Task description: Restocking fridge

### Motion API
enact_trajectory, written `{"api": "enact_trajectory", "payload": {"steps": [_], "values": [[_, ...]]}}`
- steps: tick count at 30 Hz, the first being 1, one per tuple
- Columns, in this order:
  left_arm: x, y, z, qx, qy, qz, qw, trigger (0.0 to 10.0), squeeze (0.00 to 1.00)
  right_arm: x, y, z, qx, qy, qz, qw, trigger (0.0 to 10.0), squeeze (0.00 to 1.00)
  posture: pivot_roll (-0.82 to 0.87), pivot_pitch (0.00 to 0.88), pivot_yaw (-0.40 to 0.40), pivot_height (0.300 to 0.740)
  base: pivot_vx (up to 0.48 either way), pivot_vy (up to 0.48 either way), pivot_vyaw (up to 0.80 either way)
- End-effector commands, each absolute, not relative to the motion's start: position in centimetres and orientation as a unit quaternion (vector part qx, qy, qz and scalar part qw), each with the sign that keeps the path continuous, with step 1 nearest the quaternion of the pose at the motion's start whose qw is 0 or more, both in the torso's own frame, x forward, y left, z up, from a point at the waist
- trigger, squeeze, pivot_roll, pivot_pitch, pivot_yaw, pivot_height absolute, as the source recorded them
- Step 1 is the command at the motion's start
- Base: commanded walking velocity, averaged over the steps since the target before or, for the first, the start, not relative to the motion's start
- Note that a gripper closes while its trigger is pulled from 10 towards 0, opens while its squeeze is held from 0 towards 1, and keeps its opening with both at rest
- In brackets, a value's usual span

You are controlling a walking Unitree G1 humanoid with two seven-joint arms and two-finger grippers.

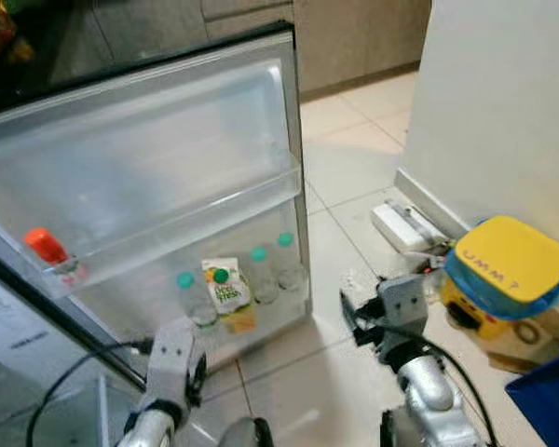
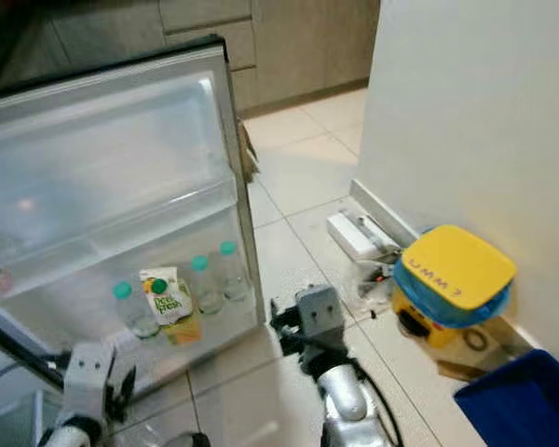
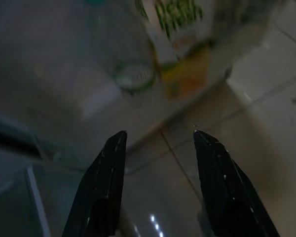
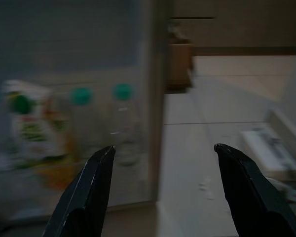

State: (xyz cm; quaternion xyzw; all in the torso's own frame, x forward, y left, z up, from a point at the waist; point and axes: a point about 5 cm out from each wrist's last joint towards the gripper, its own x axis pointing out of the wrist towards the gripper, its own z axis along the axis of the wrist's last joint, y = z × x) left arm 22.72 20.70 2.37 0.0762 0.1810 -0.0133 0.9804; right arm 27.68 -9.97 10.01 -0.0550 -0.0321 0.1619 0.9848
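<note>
Open fridge door (image 1: 168,158), silver edge, clear plastic shelves, takes up the left. Lower door shelf (image 1: 261,321) already holds three clear water bottles with teal caps (image 1: 264,275) plus a white-and-yellow juice carton with green cap (image 1: 229,293); upper shelf has one orange-capped bottle (image 1: 45,247) at its left end. So partly stocked, upper shelf mostly bare. Yellow-lidded blue container (image 1: 503,270) sits on the floor by the wall, right, well apart from the door; likely more stock, not sure. Left gripper (image 3: 158,143) fingers apart, empty, near the carton. Right gripper (image 4: 163,153) fingers apart, empty, facing the bottles.
</note>
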Motion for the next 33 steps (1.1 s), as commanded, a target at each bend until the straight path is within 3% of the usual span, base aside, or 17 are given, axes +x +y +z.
{"api": "enact_trajectory", "payload": {"steps": [1, 13, 33], "values": [[22.2, 21.1, 2.2, 0.095, 0.193, -0.026, 0.976, 10.0, 0.00, 27.3, -9.4, 9.3, -0.054, -0.020, 0.176, 0.983, 10.0, 0.00, -0.08, 0.107, 0.114, 0.614, 0.000, 0.000, 0.00], [22.9, 18.1, 2.8, 0.049, 0.188, -0.042, 0.980, 10.0, 0.00, 26.9, -9.5, 8.6, -0.067, -0.015, 0.188, 0.980, 10.0, 0.00, -0.07, 0.118, 0.081, 0.614, 0.000, 0.000, 0.00], [24.0, 17.8, 3.8, 0.044, 0.171, -0.035, 0.984, 10.0, 0.00, 27.4, -10.2, 9.3, -0.070, -0.034, 0.175, 0.981, 10.0, 0.00, -0.07, 0.126, 0.063, 0.702, 0.000, 0.000, 0.00]]}}
